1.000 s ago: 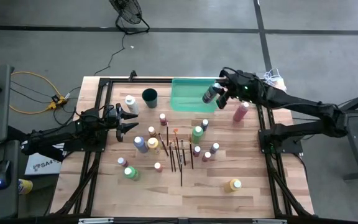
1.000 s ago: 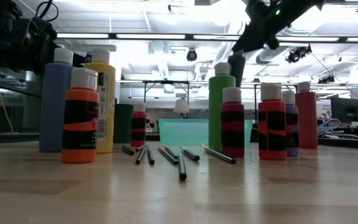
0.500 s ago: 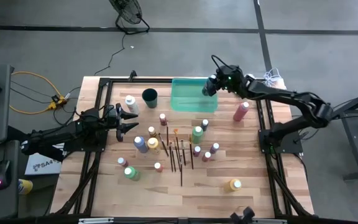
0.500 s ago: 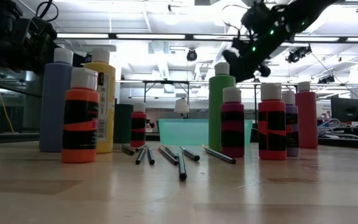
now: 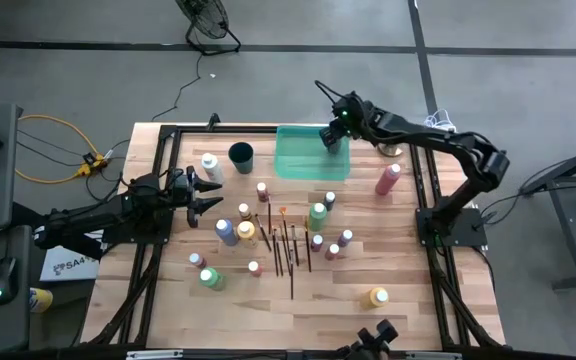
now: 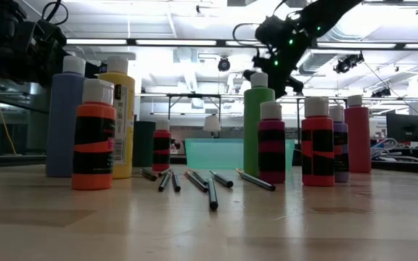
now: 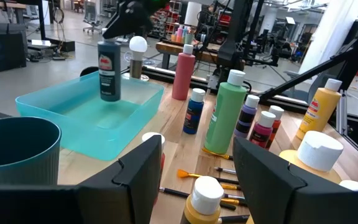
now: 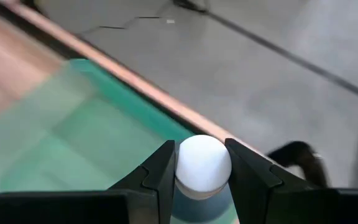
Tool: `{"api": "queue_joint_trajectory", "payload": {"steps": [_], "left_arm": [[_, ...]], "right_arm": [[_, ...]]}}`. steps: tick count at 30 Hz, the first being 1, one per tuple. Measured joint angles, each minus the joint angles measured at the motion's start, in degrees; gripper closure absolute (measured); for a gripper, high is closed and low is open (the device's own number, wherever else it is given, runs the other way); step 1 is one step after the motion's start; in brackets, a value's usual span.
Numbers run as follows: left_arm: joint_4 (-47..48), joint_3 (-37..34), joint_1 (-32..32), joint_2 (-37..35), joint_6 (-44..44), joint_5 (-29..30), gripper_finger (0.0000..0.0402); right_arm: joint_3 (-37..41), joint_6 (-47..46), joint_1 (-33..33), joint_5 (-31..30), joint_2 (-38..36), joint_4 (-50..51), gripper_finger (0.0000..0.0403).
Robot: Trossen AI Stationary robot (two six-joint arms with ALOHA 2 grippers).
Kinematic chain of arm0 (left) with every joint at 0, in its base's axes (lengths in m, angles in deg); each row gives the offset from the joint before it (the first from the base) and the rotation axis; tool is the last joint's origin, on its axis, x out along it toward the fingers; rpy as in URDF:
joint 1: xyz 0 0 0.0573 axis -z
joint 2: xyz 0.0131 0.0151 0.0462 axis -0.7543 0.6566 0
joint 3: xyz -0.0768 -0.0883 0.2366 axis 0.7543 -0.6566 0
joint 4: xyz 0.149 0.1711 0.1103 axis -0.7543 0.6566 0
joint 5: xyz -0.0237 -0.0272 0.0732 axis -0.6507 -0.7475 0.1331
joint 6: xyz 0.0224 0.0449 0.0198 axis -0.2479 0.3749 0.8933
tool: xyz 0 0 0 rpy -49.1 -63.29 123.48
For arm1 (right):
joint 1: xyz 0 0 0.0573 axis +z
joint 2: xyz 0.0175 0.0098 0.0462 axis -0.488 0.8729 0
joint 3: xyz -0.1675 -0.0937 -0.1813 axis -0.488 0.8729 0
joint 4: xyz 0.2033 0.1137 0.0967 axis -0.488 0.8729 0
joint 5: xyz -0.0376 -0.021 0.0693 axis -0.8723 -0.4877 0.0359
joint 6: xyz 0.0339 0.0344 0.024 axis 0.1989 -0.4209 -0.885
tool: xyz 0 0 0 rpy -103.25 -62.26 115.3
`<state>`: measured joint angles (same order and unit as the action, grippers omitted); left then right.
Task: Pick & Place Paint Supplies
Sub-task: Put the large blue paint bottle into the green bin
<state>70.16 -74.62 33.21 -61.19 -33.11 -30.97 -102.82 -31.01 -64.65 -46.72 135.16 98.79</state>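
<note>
My right gripper (image 5: 336,128) is shut on a dark paint bottle (image 7: 109,70) with a white cap, over the right part of the translucent green tray (image 5: 298,165). The bottle's base is low, within the tray's walls; I cannot tell whether it touches the floor. Several other paint bottles (image 5: 317,214) stand on the table's middle, with thin paintbrushes (image 5: 286,245) lying among them. A pink bottle (image 5: 388,178) lies right of the tray. My left gripper (image 5: 200,190) waits open and level at the table's left. My right gripper pinches the bottle's white cap (image 8: 204,163) between its two fingers (image 8: 160,171). The fingers come slanting down from the table's right side. The bottle hangs upright below them, inside the tray's outline.
A dark round cup (image 5: 241,155) stands left of the tray, with a white bottle (image 5: 211,166) beside it. A yellow bottle (image 5: 378,296) lies near the front right. Black frame rails run along the table's left and right sides.
My right gripper has carried the bottle from the tray's right edge toward the table's left and far side and sunk a little. It has tipped further downward. The bottle, tilted before, now hangs upright over the tray.
</note>
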Motion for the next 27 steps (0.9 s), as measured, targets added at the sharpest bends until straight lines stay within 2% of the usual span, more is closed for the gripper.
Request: {"api": "queue_joint_trajectory", "payload": {"steps": [9, 27], "left_arm": [[0.00, 0.00, 0.01, 0.01, 0.00, -0.01, 0.0208], [0.00, 0.01, 0.01, -0.01, 0.00, -0.02, 0.0208]], "right_arm": [[-0.02, -1.89, -0.35, -3.67, 1.30, -1.64, 0.0291], [0.18, -6.42, -1.11, -5.07, 1.43, 0.58, 0.0291]]}}
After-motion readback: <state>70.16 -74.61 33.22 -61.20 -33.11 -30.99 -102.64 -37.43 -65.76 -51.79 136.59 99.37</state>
